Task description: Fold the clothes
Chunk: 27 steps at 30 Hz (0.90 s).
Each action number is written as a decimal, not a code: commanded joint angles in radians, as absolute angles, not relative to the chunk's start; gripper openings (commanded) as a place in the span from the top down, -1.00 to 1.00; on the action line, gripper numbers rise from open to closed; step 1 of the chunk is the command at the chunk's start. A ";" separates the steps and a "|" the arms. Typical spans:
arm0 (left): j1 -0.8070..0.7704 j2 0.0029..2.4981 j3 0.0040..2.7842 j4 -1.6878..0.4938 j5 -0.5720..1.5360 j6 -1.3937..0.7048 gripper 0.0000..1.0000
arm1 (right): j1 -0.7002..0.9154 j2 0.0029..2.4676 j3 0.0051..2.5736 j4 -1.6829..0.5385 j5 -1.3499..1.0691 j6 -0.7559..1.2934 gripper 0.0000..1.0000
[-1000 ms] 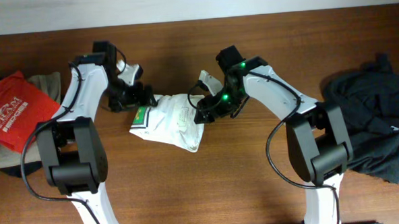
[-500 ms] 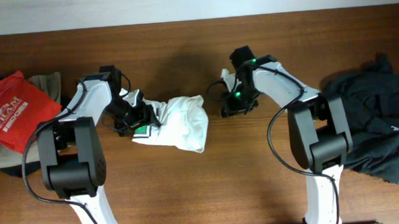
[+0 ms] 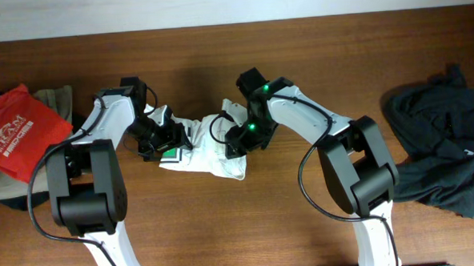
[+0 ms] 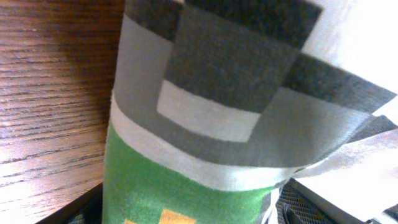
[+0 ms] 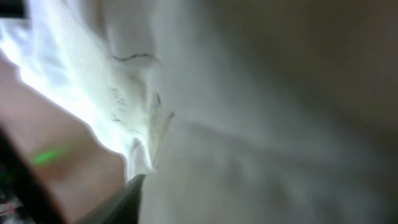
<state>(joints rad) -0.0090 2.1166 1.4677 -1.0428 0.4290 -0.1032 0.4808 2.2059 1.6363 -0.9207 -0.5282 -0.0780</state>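
The white T-shirt (image 3: 214, 156) lies bunched on the counter (image 3: 249, 229). The left end effector (image 3: 163, 136) meets its printed edge, the right end effector (image 3: 237, 139) the opposite side; whether either is clamped cannot be told. Folding looks midway; next, the bundle likely needs spreading flat.

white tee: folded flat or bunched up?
Bunched up. Overhead shows the white T-shirt as a rumpled, uneven heap between the left gripper and right gripper, its green print at the left end.

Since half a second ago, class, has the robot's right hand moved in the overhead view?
Yes. The right hand has moved left, away from the black clothes heap, and now sits over the white T-shirt.
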 commanded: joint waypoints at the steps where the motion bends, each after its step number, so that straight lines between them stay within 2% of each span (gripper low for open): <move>1: -0.006 2.141 1.442 -1.045 0.339 -0.108 -0.55 | 0.490 2.239 1.652 -0.903 -0.399 -0.039 0.92; 4: -0.006 2.141 1.441 -1.067 0.328 -0.109 -0.55 | 0.456 2.239 1.653 -0.926 -0.246 0.031 0.92; 8: -0.018 2.141 1.423 -1.067 0.325 -0.120 -0.48 | 0.374 2.239 1.653 -0.928 -0.219 -0.079 0.92; 12: -0.074 2.141 1.369 -1.025 0.324 -0.142 -0.37 | 0.341 2.239 1.654 -0.932 -0.085 -0.101 0.89; 16: -0.074 2.098 1.472 -1.003 0.307 -0.141 -0.37 | 0.294 2.222 1.760 -1.072 -0.077 -0.100 0.45; 18: -0.074 2.086 1.556 -0.982 0.294 -0.141 -0.46 | 0.265 2.211 1.913 -1.180 -0.078 -0.096 0.20; 21: -0.076 2.086 1.605 -0.848 0.292 -0.141 -0.50 | 0.253 2.211 2.109 -1.339 -0.110 -0.089 -0.06; 23: -0.078 2.086 1.606 -0.780 0.294 -0.141 -0.51 | 0.256 2.211 2.127 -1.398 -0.228 -0.089 -0.02; 25: -0.079 2.086 1.606 -0.709 0.342 -0.085 -0.51 | 0.267 2.213 2.085 -1.444 -0.472 -0.089 0.11; 27: -0.091 2.086 1.605 -0.691 0.374 -0.017 -0.50 | 0.295 2.213 2.036 -1.445 -0.541 -0.089 0.14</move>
<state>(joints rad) -0.0788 2.0869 1.5955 -0.6991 0.3237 -0.1085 0.2615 2.2189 2.0789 -1.4406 -0.3862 -0.0856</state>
